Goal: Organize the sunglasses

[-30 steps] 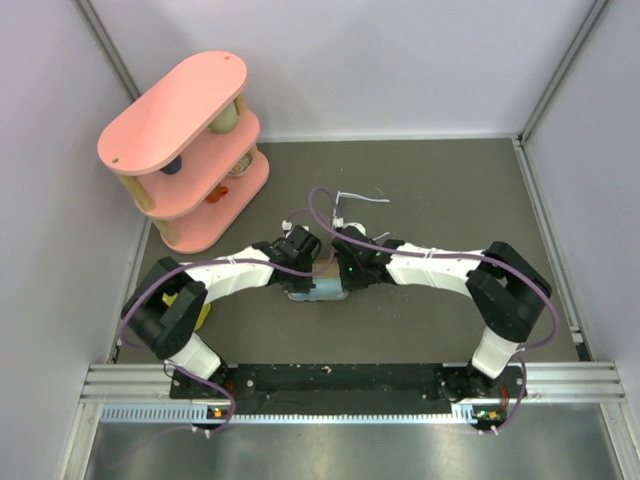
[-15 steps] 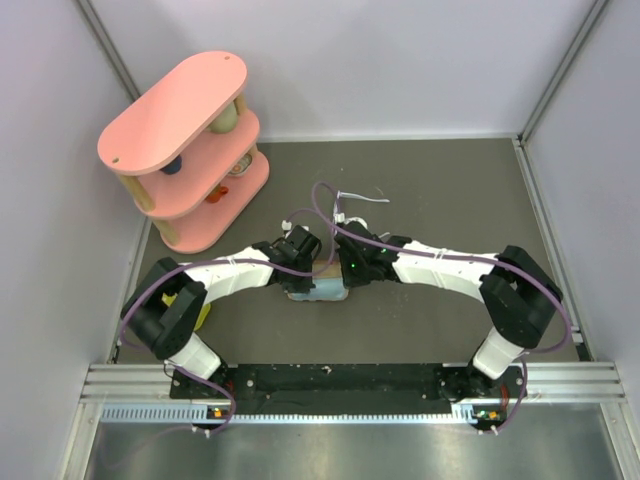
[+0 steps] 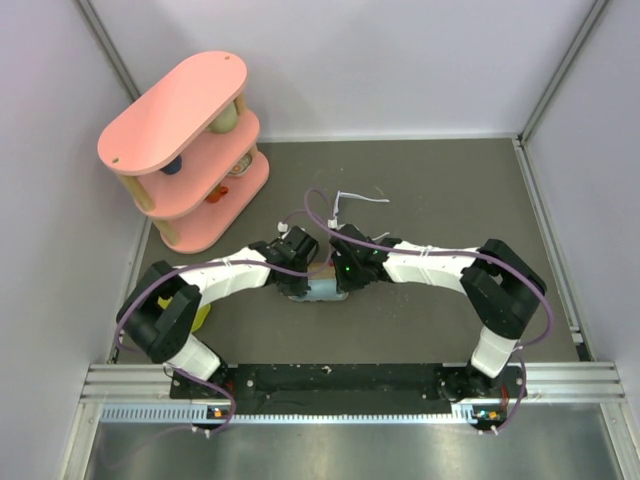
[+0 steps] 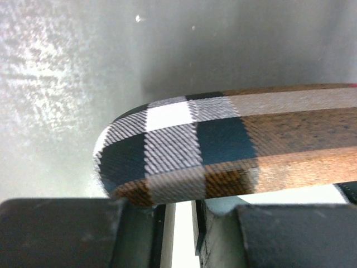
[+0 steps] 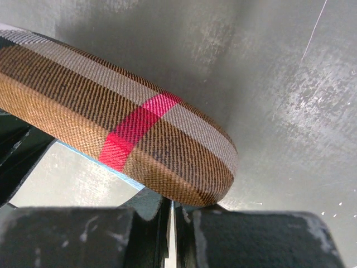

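From my overhead feed I see the dark grey table (image 3: 450,200) boxed in by pale walls, with the pink three-tier shelf (image 3: 170,110) at its far left corner and a few small items on the lower tiers. Both arms reach inward and meet at the middle of the table.

Between them lies the brown plaid case (image 4: 234,145), which in the overhead view is mostly hidden under the two wrists. It lies open, and its light blue inside shows just in front of the grippers.

The left gripper (image 4: 178,209) is at the case's rounded black-and-white end. Its fingers stand a little apart, with a narrow gap and something pale showing through it. I can't tell whether they touch anything.

The right gripper (image 5: 173,209) is at the opposite end of the case, just below the end with the pink stripe. Its fingers are pressed together with only a hairline between them, and I can't make out anything pinched there.

The sunglasses (image 3: 345,198) are not in either gripper. The thin white frame lies on the bare table just behind the grippers, apart from the case, one slender arm trailing to the right.
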{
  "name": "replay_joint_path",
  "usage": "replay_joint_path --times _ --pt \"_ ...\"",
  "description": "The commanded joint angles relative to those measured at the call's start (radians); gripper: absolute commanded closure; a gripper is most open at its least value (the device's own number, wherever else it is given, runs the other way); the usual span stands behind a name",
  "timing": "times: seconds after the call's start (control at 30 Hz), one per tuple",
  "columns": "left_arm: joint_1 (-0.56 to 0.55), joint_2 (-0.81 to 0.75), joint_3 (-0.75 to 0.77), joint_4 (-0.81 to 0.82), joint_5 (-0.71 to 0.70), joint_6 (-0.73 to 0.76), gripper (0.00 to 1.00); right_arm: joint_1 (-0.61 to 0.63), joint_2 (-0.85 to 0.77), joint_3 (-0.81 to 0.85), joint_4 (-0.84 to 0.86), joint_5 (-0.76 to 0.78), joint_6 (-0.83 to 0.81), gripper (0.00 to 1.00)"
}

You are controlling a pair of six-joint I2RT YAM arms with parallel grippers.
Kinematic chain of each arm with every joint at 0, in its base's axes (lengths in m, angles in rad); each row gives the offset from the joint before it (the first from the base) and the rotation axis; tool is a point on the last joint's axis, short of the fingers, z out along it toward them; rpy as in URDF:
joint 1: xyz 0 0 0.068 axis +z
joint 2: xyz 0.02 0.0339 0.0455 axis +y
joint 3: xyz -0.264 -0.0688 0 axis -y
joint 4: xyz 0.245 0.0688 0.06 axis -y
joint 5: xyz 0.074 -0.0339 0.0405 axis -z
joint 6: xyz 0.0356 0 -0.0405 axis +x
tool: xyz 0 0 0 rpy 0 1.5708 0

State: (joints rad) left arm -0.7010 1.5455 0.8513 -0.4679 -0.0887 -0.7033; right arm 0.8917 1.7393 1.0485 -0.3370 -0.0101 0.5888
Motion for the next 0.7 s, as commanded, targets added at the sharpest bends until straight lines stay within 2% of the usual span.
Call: replay_joint_path --times 0.0,0.23,0.57,0.67 --pt "0.005 -0.051 0.034 -0.093 -0.037 0.016 0.79 -0.014 -0.023 0.05 0.033 0.001 0.011 1.0" --pt "0.006 -0.074 0.087 -0.126 -0.056 0.024 0.77 -0.046 -0.086 0.073 0.009 0.035 0.034 1.0" --pt "0.014 -0.073 0.138 -0.137 -0.069 0.054 0.76 -0.151 -0.162 0.087 -0.068 0.087 0.166 0.84" --pt "0.021 -0.07 0.152 -0.138 -0.075 0.062 0.76 -0.188 -0.155 0.116 -0.132 0.12 0.23 0.74"
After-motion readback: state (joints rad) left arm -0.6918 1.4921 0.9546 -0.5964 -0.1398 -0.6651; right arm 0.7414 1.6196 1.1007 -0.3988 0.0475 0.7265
